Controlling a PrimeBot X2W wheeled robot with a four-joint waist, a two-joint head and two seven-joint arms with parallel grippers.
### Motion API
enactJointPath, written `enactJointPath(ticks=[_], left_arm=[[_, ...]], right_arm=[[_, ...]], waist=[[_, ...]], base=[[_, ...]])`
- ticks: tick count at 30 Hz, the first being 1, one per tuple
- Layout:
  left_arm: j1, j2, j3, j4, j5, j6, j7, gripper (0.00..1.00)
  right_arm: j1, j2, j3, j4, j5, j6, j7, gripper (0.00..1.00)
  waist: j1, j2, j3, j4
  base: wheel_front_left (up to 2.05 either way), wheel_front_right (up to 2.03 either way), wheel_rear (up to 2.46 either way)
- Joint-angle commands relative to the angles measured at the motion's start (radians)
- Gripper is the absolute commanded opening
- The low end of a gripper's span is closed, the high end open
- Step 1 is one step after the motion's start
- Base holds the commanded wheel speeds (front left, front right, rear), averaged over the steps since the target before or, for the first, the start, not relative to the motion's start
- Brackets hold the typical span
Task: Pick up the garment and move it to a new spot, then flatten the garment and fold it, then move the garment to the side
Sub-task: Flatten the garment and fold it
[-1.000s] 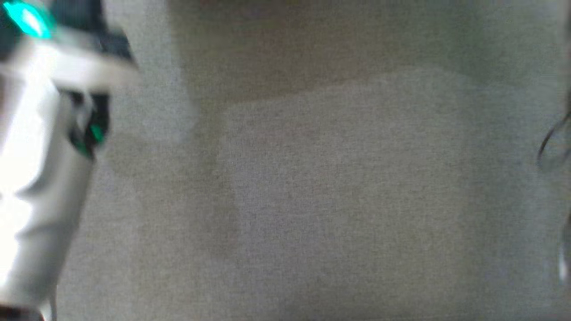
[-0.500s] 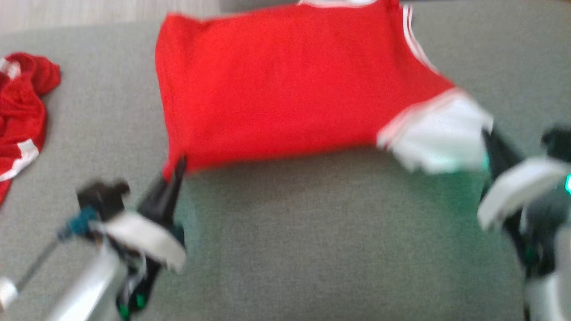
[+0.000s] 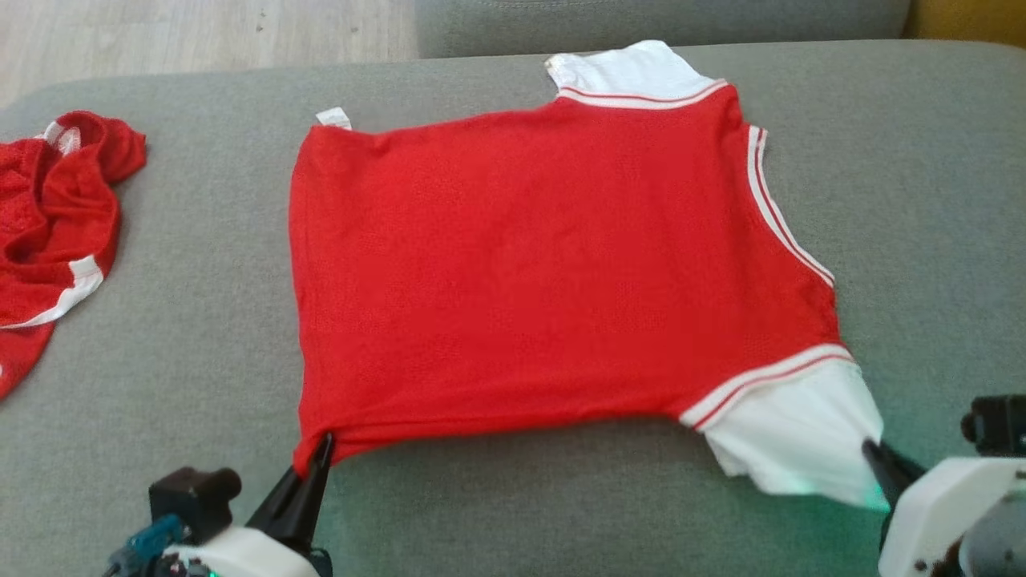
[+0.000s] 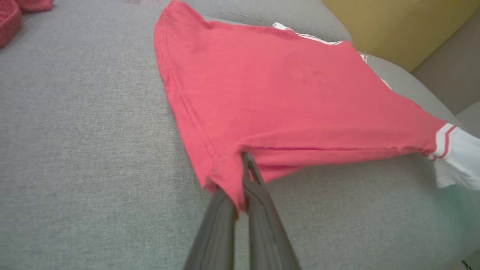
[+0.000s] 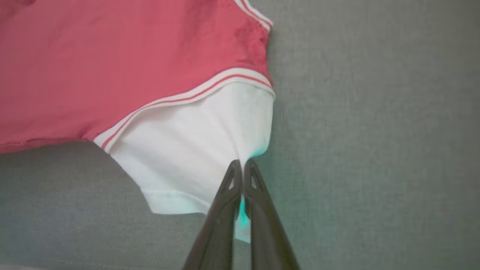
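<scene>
Garment nearer now, tight between left fingers and right fingers

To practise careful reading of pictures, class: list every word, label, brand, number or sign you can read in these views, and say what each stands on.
No readable text in any view.
Small white tag at a far corner of the flat red jersey with white sleeves: too small to read, if printed at all.
Crumpled red-and-white garment and grey fabric cushion: no lettering shows.
</scene>
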Motion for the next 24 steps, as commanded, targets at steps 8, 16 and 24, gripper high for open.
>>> enactJointPath(ticks=[8,16,24], left_arm=[[-0.024,0.041,0.053,-0.066,0.018,0.031,-0.004,0.0],[-0.102,-0.018,0.057,-0.037,0.016,0.018,-0.03,0.0],[-0.201,-0.085,0.05,0.073,0.008,-0.018,-0.042,0.0]], right_arm=[[-0.058,-0.016,0.027,-0.109,0.013,0.007,-0.014,0.0],[-0.277,-0.105,0.113,0.017,0.013,0.007,-0.14,0.0],[-0.468,-0.183,0.172,0.187,0.063,0.007,-0.127,0.0]], waist=[[0.0,-0.0001,-0.01,-0.001],[0.0,-0.0001,0.006,-0.012],[0.0,-0.0001,0.061,0.015]], base=[[0.0,0.0,0.0],[0.0,0.0,0.0],[0.0,0.0,0.0]])
